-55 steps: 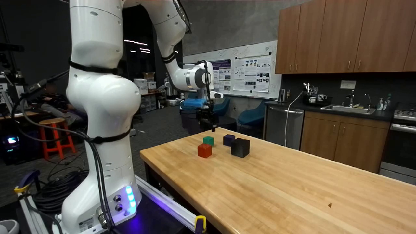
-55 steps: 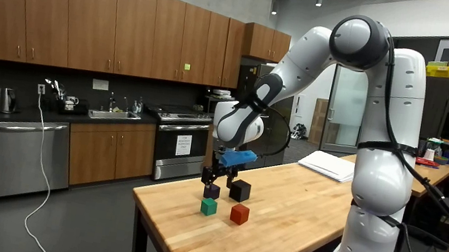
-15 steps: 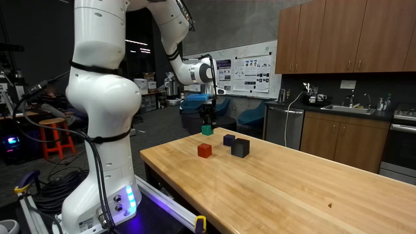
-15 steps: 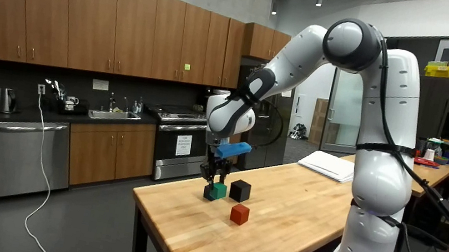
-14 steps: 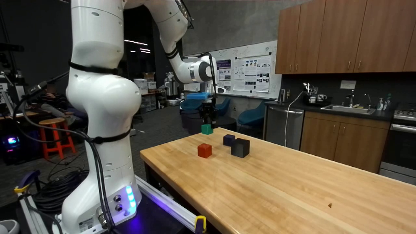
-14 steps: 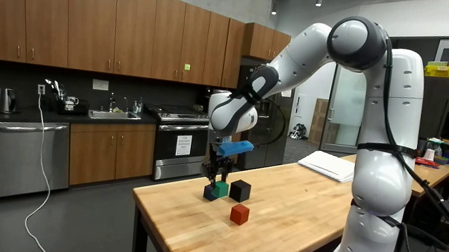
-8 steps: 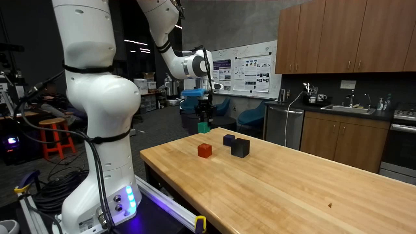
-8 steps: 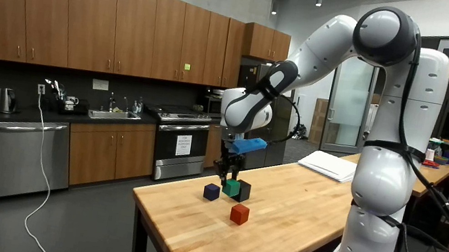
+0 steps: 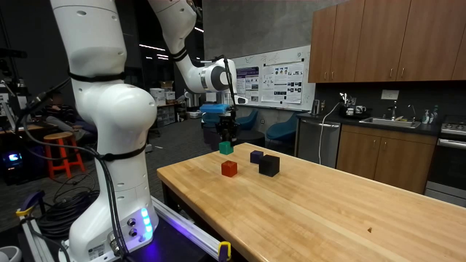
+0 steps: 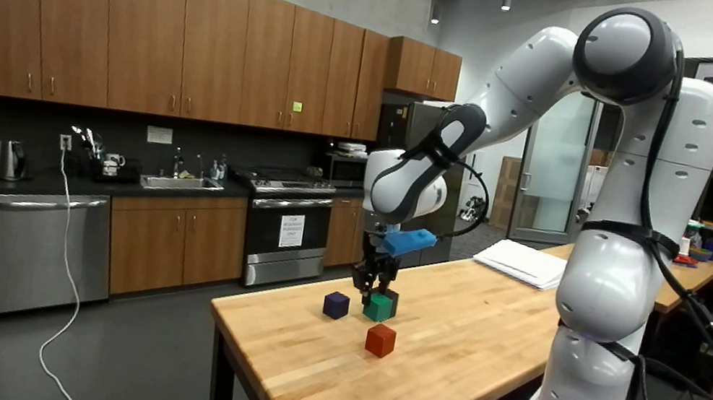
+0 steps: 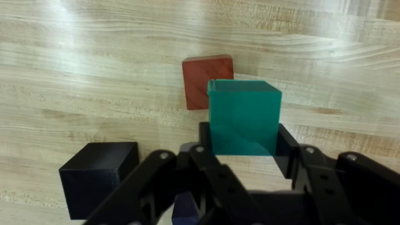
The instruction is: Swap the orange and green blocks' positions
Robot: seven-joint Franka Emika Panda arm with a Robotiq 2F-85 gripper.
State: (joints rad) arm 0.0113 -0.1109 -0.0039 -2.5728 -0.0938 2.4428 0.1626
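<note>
The gripper [image 11: 243,137] is grasping the green block [image 11: 245,122], its two fingers [image 11: 285,144] pressing against opposite sides of it. The green block is hanging in the air near the orange block [image 11: 199,70], apart from it; exactly how high it is hanging, I cannot tell. In the wrist view it is covering one corner of the orange block, which is resting flat on the wooden table [image 9: 309,203]. A larger black block [image 9: 269,165] is sitting on the table to the right of the orange block in an exterior view, near it but apart. A dark purple block [image 10: 336,305] is sitting to the left of the orange block and farther back in an exterior view; in the wrist view the gripper is partly hiding it. The white arm [image 10: 607,295] is standing well to the right of the orange block in an exterior view, with its far end hanging near the block. A flat white pile [image 10: 521,263] and a small brown scrap [image 9: 370,229] are lying on the same table, both well apart from the orange block. Well beyond the orange block, in both exterior views, wooden cabinets [image 10: 137,29] are hanging over a sink [image 10: 181,183].
</note>
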